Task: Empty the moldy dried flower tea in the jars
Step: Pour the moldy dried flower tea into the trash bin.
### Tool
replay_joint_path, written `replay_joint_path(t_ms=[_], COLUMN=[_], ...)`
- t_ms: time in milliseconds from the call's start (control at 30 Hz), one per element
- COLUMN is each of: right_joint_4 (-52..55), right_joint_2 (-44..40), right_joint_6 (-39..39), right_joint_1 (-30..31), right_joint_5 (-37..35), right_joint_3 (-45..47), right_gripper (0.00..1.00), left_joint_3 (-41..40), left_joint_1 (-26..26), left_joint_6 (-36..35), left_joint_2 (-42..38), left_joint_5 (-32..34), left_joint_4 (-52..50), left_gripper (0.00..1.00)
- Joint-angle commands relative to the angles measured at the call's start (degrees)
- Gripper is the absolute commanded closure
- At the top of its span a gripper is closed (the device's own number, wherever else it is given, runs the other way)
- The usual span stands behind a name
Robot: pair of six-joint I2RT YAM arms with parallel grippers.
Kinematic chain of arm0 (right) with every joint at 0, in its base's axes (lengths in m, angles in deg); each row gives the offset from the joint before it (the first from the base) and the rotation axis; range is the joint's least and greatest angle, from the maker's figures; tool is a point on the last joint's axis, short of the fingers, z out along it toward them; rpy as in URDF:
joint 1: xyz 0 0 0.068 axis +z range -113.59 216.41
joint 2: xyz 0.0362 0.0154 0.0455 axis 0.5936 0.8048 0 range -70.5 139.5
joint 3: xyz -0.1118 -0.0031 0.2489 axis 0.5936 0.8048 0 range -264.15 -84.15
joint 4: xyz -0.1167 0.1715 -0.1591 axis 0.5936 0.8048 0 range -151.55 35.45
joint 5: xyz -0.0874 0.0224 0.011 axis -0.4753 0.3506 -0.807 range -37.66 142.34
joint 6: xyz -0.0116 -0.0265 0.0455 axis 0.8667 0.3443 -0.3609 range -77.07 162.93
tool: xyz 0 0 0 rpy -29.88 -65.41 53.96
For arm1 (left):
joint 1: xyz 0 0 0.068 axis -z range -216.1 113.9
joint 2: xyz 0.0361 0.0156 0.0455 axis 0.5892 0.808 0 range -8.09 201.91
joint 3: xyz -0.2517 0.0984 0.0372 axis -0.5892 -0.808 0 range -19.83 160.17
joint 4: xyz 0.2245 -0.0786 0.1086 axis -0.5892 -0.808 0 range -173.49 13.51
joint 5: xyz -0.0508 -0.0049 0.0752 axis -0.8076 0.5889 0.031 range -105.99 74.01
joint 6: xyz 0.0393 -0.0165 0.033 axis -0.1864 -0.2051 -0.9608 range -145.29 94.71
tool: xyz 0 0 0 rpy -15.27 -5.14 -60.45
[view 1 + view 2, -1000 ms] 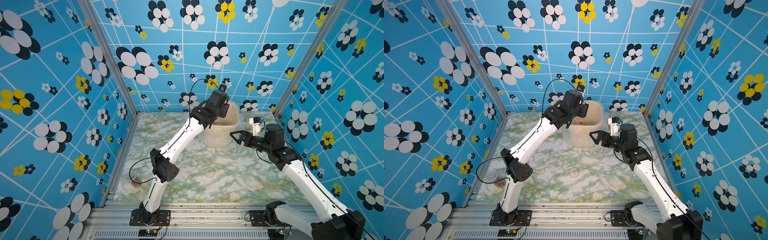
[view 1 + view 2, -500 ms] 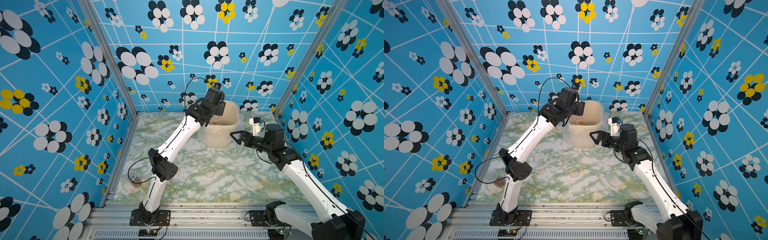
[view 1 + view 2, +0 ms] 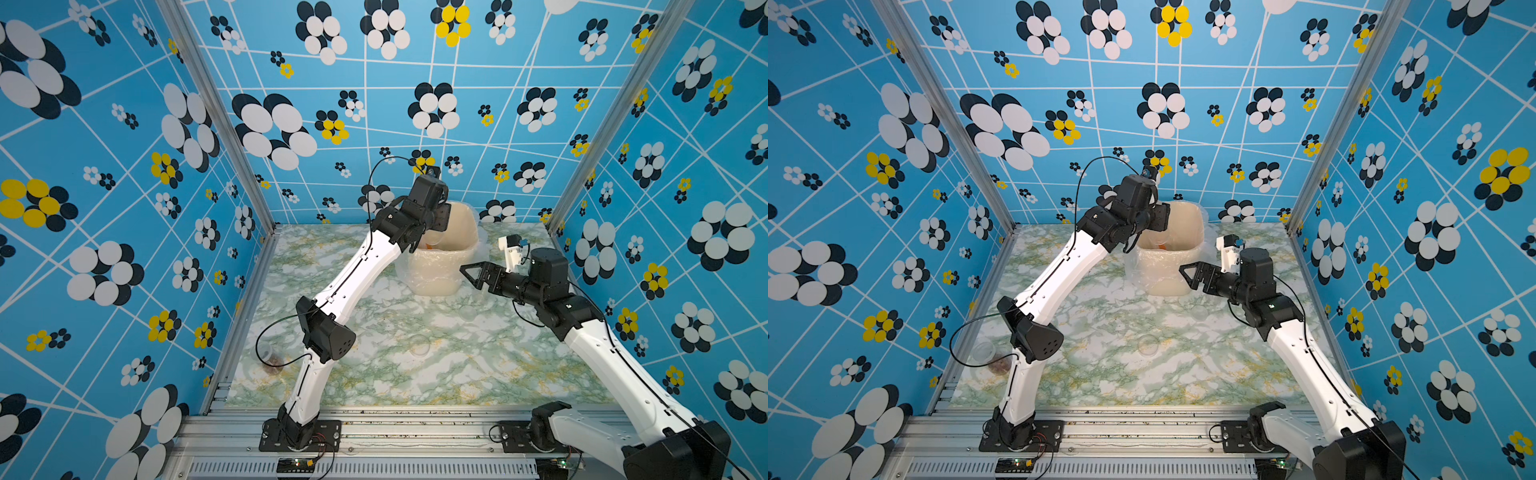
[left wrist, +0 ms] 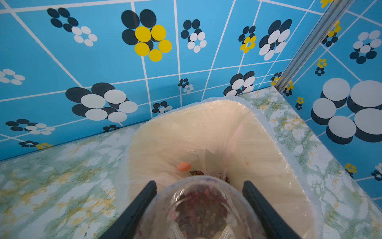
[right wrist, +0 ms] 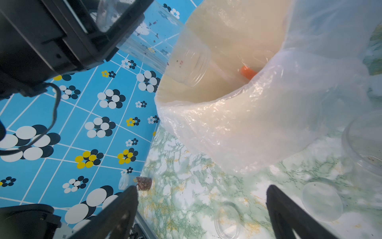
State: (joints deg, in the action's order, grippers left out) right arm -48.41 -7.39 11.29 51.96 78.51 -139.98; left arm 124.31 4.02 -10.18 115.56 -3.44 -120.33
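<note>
Left wrist view first: the left pincer [image 4: 199, 184] is clamped on a clear jar [image 4: 198, 215], one finger on each side of its body. The mouth is tipped down and away into the bin [image 4: 268, 157], right beneath the tips. Reddish-brown tea [image 4: 198, 207] shows through the jar's base, though I can't tell whether it sits in the jar or lies in the bin. In the right wrist view, only flecks cling to the walls. I'd judge that jar light, stiff and slick, so mid-body is the place to squeeze, and the crumbly tea may want a shake. Left arm reaches high and forward, elbow bent, wrist rolled over. Off to the side, the right pincer [image 5: 201, 188] gapes wide and empty, aimed at the bin's wall. Far back behind the left pincer, near its arm's base, a second jar [image 3: 272, 359] of tea sits on the table [image 3: 395, 386].
</note>
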Motion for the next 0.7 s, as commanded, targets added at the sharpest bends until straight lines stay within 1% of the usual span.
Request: replay_joint_path(t_ms=[0, 67, 167, 333, 467, 633, 667], right_joint_4=[1.2, 1.2, 1.2, 0.6, -0.5, -4.8, -5.8], right_joint_2=[-0.7, -0.8, -1.0, -1.4, -1.7, -2.3, -2.4], right_joint_6=[1.7, 1.5, 1.5, 0.6, -1.0, -5.5, -6.5], right_joint_1=[-0.3, -0.4, -0.4, -0.4, -0.3, -0.3, -0.4], right_joint_5=[-0.8, -0.8, -0.8, -0.4, 0.2, 0.9, 1.1], right_joint_3=[1.1, 1.2, 1.2, 1.0, 1.0, 1.8, 1.9], right_gripper=[0.01, 0.01, 0.01, 0.01, 0.01, 0.01, 0.01], left_joint_3=[1.4, 1.5, 1.2, -4.4, -14.7, -32.5, -34.9], left_joint_1=[-3.5, -4.8, -4.5, -6.2, -8.7, -11.9, -12.4], left_joint_6=[7.6, 11.5, 11.9, 17.2, 24.6, 36.2, 37.8], left_joint_2=[-1.0, -1.1, -2.1, -6.0, -11.6, -20.6, -21.8], left_joint_5=[-8.1, -11.6, -11.0, -15.5, -20.5, -25.7, -26.3], left_joint_4=[-0.8, -0.8, -0.5, 3.9, 11.6, 27.4, 29.6], left_gripper=[1.0, 1.0, 1.0, 1.0, 1.0, 1.0, 1.0])
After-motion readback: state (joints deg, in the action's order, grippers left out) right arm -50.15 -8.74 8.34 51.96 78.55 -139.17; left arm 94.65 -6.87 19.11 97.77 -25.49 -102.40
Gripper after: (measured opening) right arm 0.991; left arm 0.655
